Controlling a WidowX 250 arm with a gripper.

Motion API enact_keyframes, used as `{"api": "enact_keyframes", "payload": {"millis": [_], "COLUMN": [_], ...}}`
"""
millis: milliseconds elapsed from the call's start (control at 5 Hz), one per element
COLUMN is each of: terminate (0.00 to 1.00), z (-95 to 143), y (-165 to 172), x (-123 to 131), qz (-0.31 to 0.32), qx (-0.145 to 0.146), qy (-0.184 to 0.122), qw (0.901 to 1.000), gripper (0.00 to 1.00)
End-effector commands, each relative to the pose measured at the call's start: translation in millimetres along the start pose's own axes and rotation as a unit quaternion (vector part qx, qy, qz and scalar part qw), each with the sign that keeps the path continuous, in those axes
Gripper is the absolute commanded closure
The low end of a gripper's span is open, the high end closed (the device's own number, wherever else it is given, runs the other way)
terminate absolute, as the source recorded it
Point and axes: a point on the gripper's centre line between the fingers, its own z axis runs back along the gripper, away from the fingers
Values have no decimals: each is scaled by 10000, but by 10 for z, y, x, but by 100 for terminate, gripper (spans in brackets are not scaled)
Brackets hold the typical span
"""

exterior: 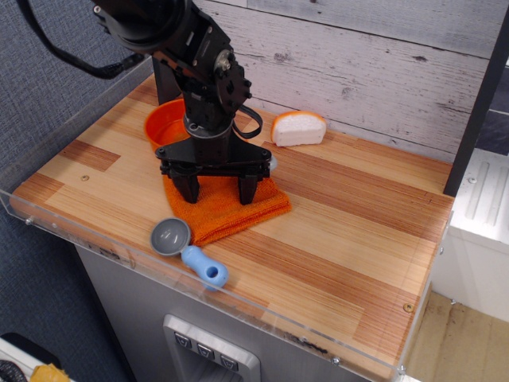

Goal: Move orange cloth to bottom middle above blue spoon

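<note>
The orange cloth (231, 211) lies flat on the wooden table near the front edge, just behind the blue spoon (189, 251). The spoon's grey bowl touches or nearly touches the cloth's front left edge, and its light-blue handle points to the front right. My gripper (216, 189) stands upright over the cloth, open, with both black fingertips down on the fabric. It is not pinching any cloth.
An orange pan (165, 126) sits behind the gripper, partly hidden by the arm. A slice of toy bread (297, 128) lies by the back wall. A clear acrylic rim (119, 253) runs along the table's front and left edges.
</note>
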Motion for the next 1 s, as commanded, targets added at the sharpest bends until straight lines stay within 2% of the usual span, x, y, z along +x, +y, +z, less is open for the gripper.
{"api": "enact_keyframes", "payload": {"millis": [0, 200, 600, 800], "terminate": [0, 0, 0, 0], "z": [351, 630, 989, 1392], "y": [-18, -102, -259, -372], "x": [-51, 69, 256, 387], "qz": [-284, -271, -316, -363], "qx": [-200, -351, -611, -931], "qy": [-301, -712, -1186, -1717], "qw": [9989, 9965, 9906, 9801], "gripper": [0, 0, 0, 0]}}
